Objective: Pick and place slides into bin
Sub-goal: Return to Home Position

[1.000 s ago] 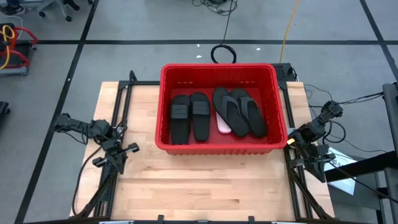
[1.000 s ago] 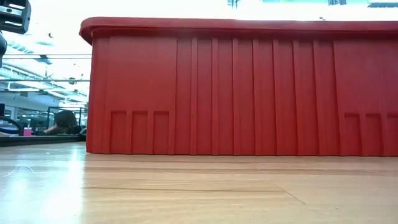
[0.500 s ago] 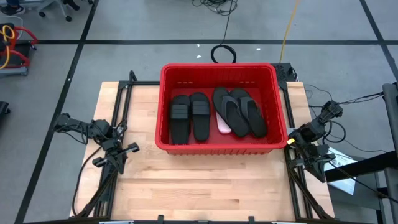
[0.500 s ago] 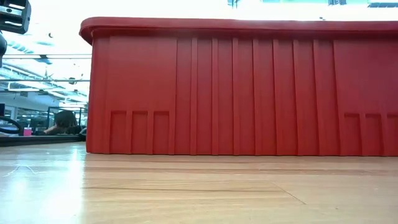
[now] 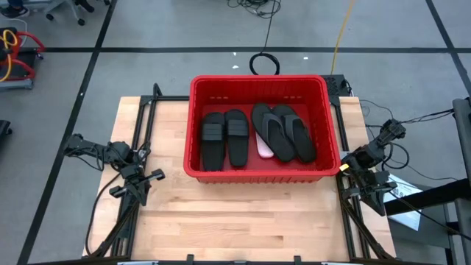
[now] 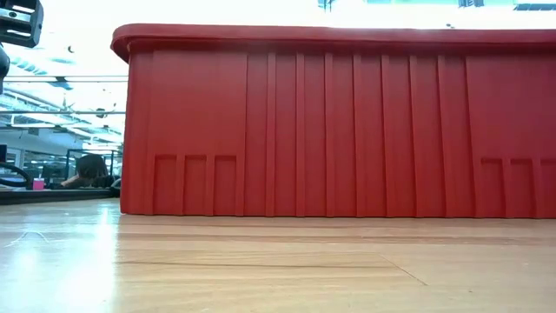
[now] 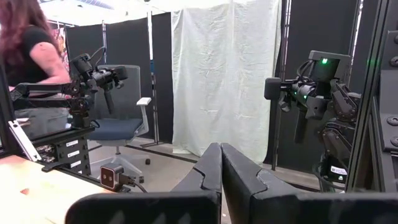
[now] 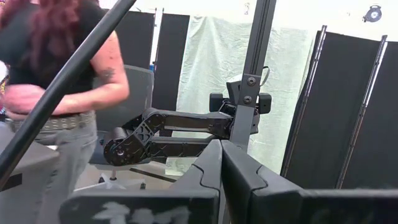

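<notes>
The red bin (image 5: 259, 175) stands on the far half of the wooden table; its near wall (image 6: 339, 122) fills the low view. Inside it lie the slides, flat on the floor of the bin: two black wide-strap ones (image 5: 224, 138) on the left, black thong flip-flops (image 5: 285, 134) on the right, and a pale pink one (image 5: 265, 152) showing from under them. My left gripper (image 7: 221, 148) is shut and holds nothing, folded back at the table's left edge (image 5: 136, 179). My right gripper (image 8: 221, 144) is shut and holds nothing, folded back at the right edge (image 5: 362, 171).
Bare wood (image 5: 243, 217) stretches from the bin to the table's near edge. A person (image 8: 56, 74) stands in the room beyond the table, also seen in the left wrist view (image 7: 28, 50). A dark cable coil (image 5: 263, 65) lies on the floor behind the bin.
</notes>
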